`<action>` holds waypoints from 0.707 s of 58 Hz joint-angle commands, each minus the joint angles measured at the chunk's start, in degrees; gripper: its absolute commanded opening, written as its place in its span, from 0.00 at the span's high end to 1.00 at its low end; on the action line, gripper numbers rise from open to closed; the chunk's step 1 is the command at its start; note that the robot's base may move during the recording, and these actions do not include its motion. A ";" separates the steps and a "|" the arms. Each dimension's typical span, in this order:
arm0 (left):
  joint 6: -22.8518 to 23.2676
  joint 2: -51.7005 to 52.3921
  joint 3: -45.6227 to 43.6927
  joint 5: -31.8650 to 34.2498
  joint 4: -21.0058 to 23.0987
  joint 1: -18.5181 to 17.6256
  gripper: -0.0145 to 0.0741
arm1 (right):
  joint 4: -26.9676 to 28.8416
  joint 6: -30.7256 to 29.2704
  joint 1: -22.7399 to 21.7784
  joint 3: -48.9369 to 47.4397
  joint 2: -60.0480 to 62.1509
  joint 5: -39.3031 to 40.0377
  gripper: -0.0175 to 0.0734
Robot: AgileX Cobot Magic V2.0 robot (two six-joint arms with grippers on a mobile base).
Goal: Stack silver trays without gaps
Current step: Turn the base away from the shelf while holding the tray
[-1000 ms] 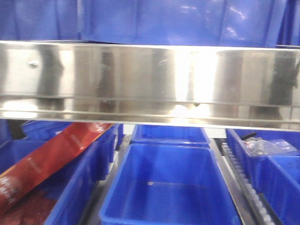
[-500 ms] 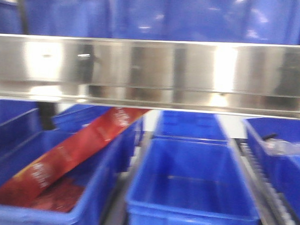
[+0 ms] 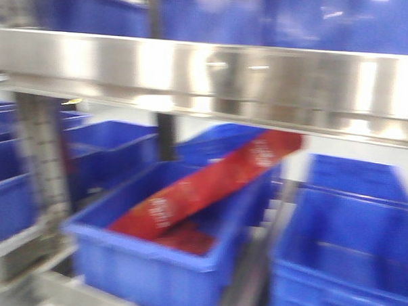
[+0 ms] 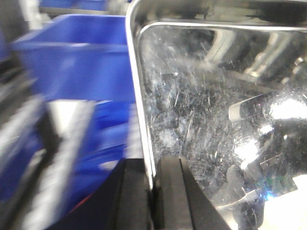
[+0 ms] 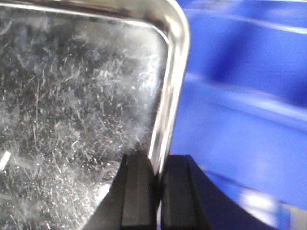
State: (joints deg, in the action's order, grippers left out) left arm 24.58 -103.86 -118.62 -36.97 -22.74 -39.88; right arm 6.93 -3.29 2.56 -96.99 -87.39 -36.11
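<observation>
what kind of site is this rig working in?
Likely a warehouse or factory storage rack: rows of blue plastic bins on tiered shelving behind a stainless steel rail, one holding a long red package. Wrist views show a scratched silver tray gripped by its rim.

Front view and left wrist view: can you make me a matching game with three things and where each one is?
Things:
1. scratched silver steel tray
2. long red packet
3. broad steel shelf band

Places:
A. leaning in a blue plastic bin
B. running across above the bins
C. rim pinched by the left gripper

Pairs: 1-C, 2-A, 3-B
</observation>
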 commanded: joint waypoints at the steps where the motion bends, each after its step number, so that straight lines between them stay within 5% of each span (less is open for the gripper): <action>1: -1.02 0.87 -0.31 2.09 -1.20 0.26 0.86 | -1.27 -1.40 -0.17 -0.59 0.79 2.17 0.89; 41: -1.02 0.87 -0.31 2.09 -1.20 0.26 0.86 | -1.27 -1.40 -0.17 -0.59 0.79 2.28 0.89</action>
State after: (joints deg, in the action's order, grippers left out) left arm 24.58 -103.86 -118.62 -36.97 -22.74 -39.88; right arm 6.93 -3.29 2.56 -96.99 -87.39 -36.01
